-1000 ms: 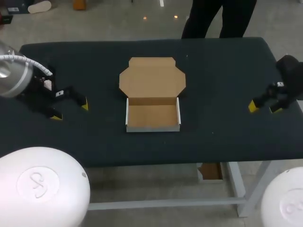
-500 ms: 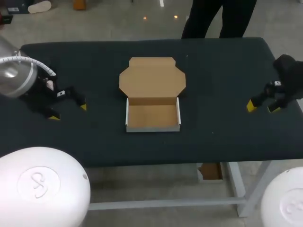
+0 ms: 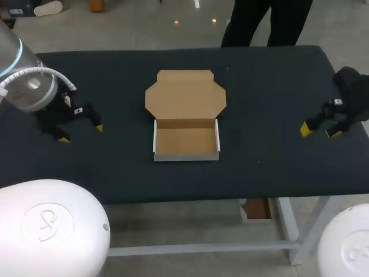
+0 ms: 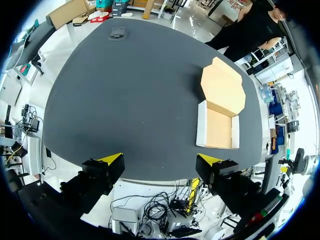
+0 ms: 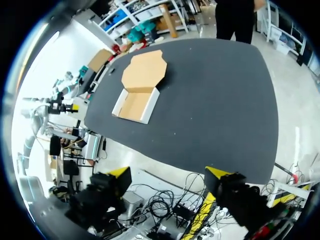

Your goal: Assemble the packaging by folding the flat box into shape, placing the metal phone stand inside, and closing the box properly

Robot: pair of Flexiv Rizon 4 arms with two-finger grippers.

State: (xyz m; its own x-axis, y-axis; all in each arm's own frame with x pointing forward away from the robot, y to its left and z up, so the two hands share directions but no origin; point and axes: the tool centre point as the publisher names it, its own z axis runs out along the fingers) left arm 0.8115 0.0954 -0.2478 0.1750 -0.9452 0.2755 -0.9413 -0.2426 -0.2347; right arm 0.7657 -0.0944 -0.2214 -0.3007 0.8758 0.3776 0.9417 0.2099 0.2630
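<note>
Looking down from above, we see a wide, dark, cloth-covered desk (image 3: 271,86) filling most of the view.

Our left arm (image 3: 29,86), silver-grey with a white cable looped over it, comes in from the left side. Our right arm (image 3: 353,95), black at the wrist, comes in at the right edge.

A brown cardboard box with white outer walls (image 3: 185,141) sits in the middle of the desk, well apart from both arms. It is folded into a shallow open tray. Its brown lid flap with clipped corners (image 3: 185,95) lies flat on the desk, hinged at the tray's far wall and pointing away from us. We see only bare cardboard inside the tray.

Our left gripper (image 3: 81,133) is over the left part of the desk, its two yellow-tipped fingers spread wide with nothing between them. From its own wrist camera, this gripper (image 4: 161,160) has the box (image 4: 219,127) ahead and off to one side.

Our right gripper (image 3: 320,131) is near the desk's right edge, its fingers also parted and holding nothing. Its wrist camera shows the fingers of the gripper (image 5: 168,172) wide apart, with the box (image 5: 134,106) far ahead across the desk.
</note>
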